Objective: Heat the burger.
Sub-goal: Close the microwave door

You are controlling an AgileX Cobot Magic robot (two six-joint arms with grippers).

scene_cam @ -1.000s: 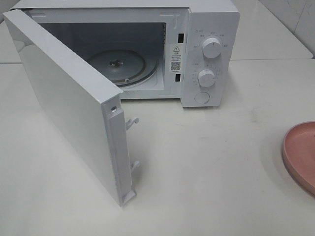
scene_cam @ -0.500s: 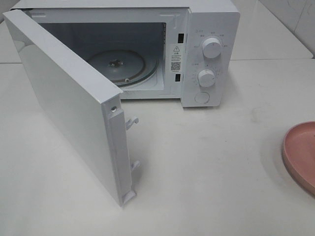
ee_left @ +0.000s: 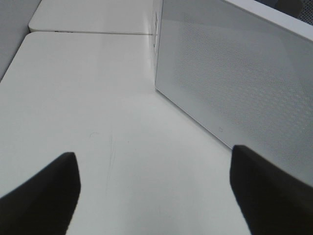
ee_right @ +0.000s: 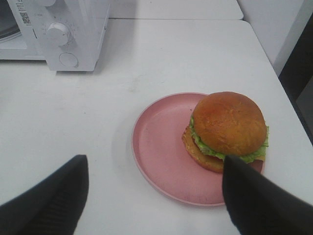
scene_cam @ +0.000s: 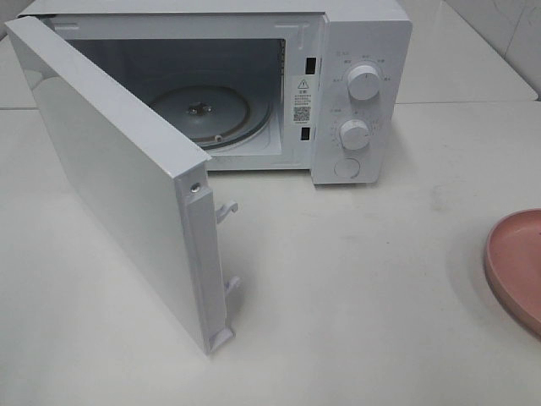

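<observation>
Here the burger point(ee_right: 227, 128) sits on the pink plate point(ee_right: 159, 152), lower right of frame; the right gripper point(ee_right: 154, 196) and left gripper point(ee_left: 154, 188) gape wide, empty, beside the open microwave point(scene_cam: 359, 51).

Left gripper point(ee_left: 154, 191): I see it only through its own wrist camera. Two dark fingers point(ee_left: 41, 196), spread wide apart, nothing between them, held above the surface.

Right gripper point(ee_right: 154, 196): likewise seen only through its wrist camera. Two dark fingers point(ee_right: 46, 200), spread wide, nothing gripped, no contact with anything.

Arms and wrists: I find neither arm in the high exterior view, so I cannot tell their pose.
</observation>
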